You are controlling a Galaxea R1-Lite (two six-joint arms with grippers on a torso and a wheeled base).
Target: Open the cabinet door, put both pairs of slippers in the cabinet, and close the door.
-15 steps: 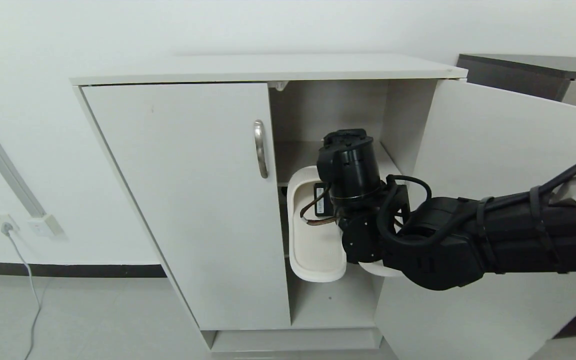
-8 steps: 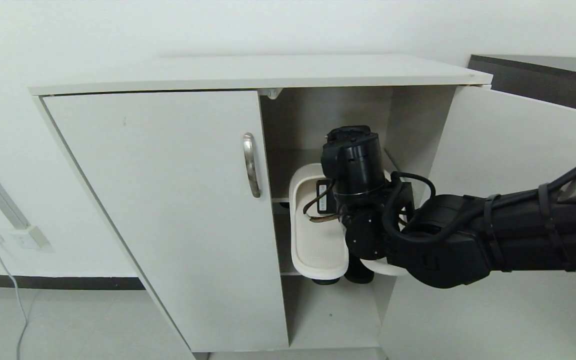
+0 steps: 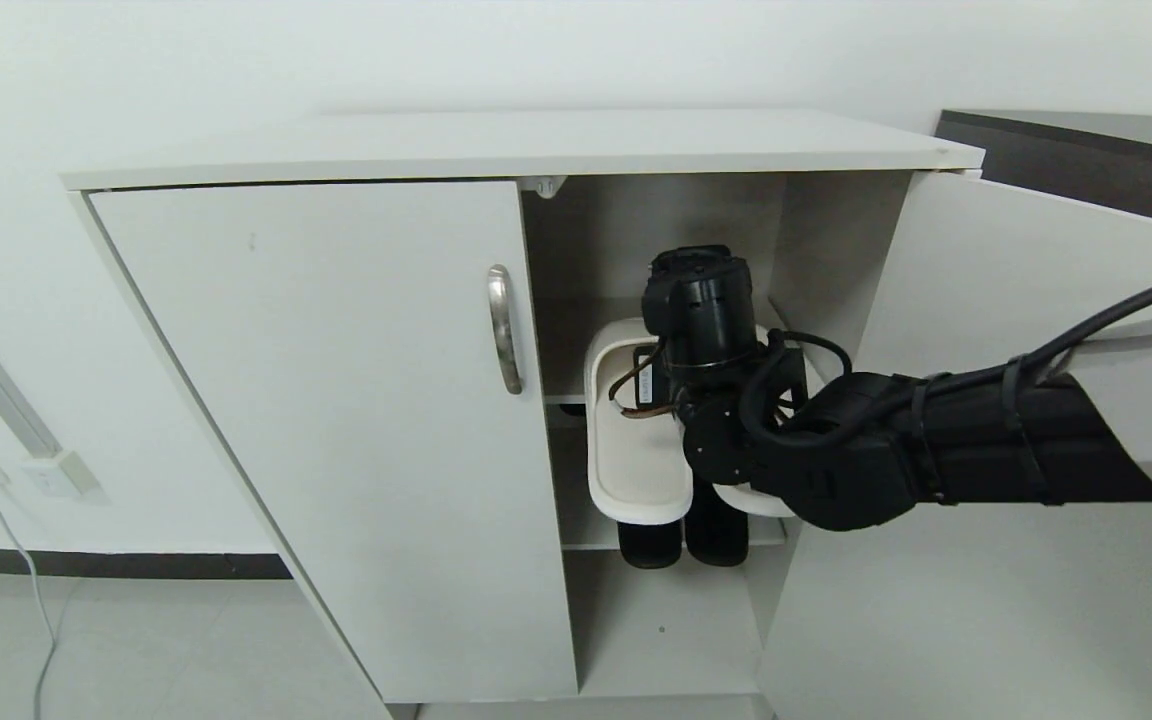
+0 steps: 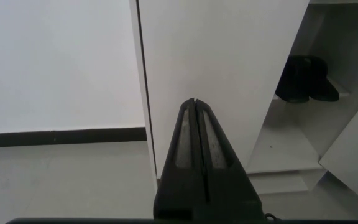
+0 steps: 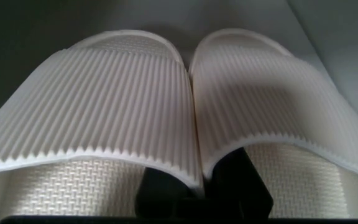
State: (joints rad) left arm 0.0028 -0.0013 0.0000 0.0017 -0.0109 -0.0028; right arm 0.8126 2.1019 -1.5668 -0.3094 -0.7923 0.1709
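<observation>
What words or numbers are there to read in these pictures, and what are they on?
None can be read.
A small label on the right arm, beside the white slippers: print too small to read.
The cabinet door and the slippers: no writing.

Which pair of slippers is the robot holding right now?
The white pair, held in the right gripper; the black pair sits free on the cabinet shelf beneath it.
</observation>
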